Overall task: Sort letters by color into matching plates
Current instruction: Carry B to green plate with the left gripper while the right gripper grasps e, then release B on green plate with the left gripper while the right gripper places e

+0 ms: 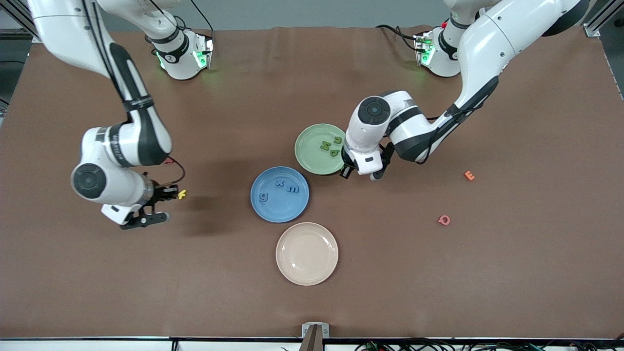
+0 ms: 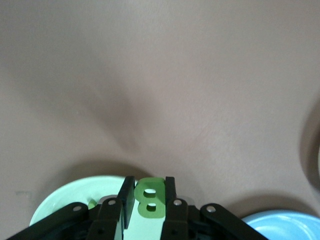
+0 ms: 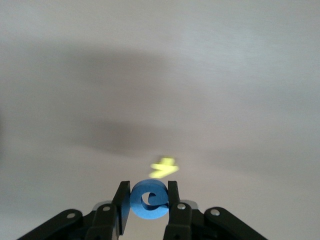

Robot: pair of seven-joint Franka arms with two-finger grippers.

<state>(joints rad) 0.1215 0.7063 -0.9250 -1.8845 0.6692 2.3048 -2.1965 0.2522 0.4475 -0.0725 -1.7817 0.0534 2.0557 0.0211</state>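
The small flat foam letters were matte, thick-cut and soft-edged. Three green letters (image 1: 331, 146) lay in the round, shallow, pale green plate (image 1: 307, 146), and three blue letters (image 1: 279, 189) lay in the glossy round blue plate (image 1: 280, 212), which sat just beside the green one, nearer the front camera. A fourth green letter, a B (image 2: 150, 197), was pinched upright between the black fingers of the left gripper (image 2: 150, 200), at the green plate's edge toward the left arm's end of the table. A fourth blue letter, a curled e (image 3: 148, 199), was clamped the same way in the right gripper (image 3: 148, 202), above the bare brown cloth table (image 1: 487, 268) toward the right arm's end.

A yellow foam letter (image 1: 182, 194) lay on the cloth by the right gripper. One empty cream round plate (image 1: 306, 253) sat nearest the front camera. An orange foam E (image 1: 469, 175) and a pink foam Q (image 1: 443, 220) lay well apart from the plates, toward the left arm's end.
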